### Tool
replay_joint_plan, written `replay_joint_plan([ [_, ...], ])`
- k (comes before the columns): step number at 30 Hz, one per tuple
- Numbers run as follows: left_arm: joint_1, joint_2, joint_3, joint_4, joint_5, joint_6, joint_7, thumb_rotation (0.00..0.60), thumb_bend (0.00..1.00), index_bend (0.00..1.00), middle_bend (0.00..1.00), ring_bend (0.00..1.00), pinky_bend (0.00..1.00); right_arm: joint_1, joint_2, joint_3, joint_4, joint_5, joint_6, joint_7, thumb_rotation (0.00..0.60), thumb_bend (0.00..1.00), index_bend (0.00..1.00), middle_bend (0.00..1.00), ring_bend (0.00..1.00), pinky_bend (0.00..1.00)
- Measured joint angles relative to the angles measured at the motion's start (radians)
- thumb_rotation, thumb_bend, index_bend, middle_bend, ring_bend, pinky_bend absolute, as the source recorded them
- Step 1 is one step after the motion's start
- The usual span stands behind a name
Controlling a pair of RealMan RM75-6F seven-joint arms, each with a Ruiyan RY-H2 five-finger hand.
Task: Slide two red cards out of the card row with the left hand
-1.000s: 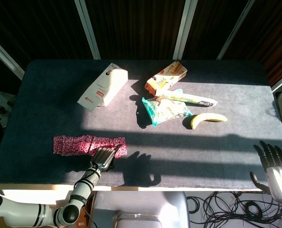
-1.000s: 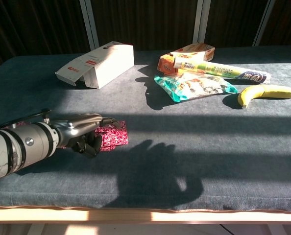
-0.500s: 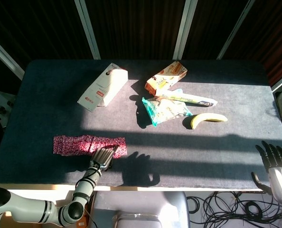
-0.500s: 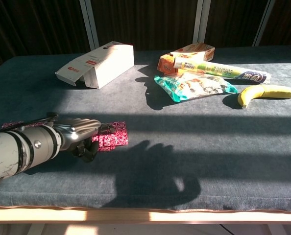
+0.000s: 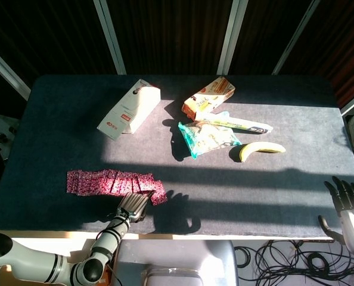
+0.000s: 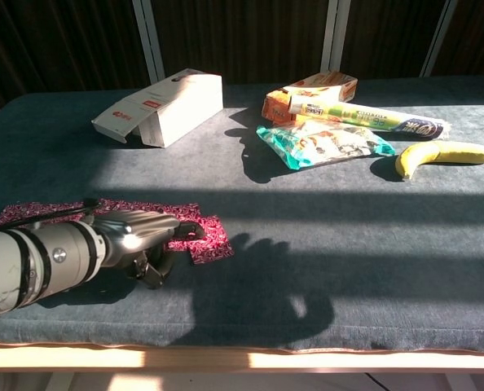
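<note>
A dark blue-grey felt-covered bench (image 5: 284, 190) with a pale front edge stands before dark panels split by slanted white frame bars (image 5: 232, 36). Hard sunlight falls across the far half in bright bands. Black cables (image 5: 272, 259) coil on the floor below.

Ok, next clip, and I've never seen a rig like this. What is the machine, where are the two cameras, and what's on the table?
It is a two-armed robot at a table, each arm ending in a fingered robot hand. One picture looks down from the robot's head, the other looks forward from its chest.

The left robot hand lies low on the dark table, fingertips on the right end of a row of red cards; the end card sits skewed out of line. The right robot hand waits open at the table's right edge, holding nothing.

Further back lie a white box, an orange box, a long tube-shaped package, a snack bag and a banana.
</note>
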Motion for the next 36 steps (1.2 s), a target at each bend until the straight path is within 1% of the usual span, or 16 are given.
replay_joint_plan([
  [11,-0.019,0.064,0.050,-0.154,0.033,-0.036,-0.027,0.600,0.92,0.27,1.00,1.00,1.00,0.000,0.000,0.000,-0.001,-0.003,-0.001,-0.001,0.600,0.31,0.00,0.00,0.00,0.03],
  [16,-0.025,0.096,0.049,-0.184,0.064,-0.040,-0.069,0.600,0.92,0.25,1.00,1.00,1.00,0.000,0.001,0.000,-0.001,-0.003,-0.001,-0.001,0.600,0.31,0.00,0.00,0.00,0.03],
  [20,-0.015,0.091,0.041,-0.155,0.106,0.012,-0.092,0.600,0.92,0.18,1.00,1.00,1.00,-0.002,0.001,0.000,-0.001,-0.003,0.002,0.001,0.600,0.31,0.00,0.00,0.00,0.03],
  [25,-0.002,0.072,0.033,-0.097,0.131,0.065,-0.109,0.600,0.92,0.16,1.00,1.00,1.00,-0.002,0.001,0.000,-0.001,-0.004,0.001,0.001,0.600,0.31,0.00,0.00,0.00,0.03],
  [31,-0.002,0.060,0.013,-0.020,0.081,0.049,-0.129,0.600,0.92,0.13,1.00,1.00,1.00,-0.001,0.001,-0.001,-0.001,-0.004,0.000,-0.001,0.600,0.31,0.00,0.00,0.00,0.03],
  [36,-0.017,0.048,0.003,0.041,0.005,0.032,-0.112,0.600,0.92,0.12,1.00,1.00,1.00,-0.001,0.003,-0.002,-0.002,-0.005,-0.002,0.001,0.600,0.31,0.00,0.00,0.00,0.03],
])
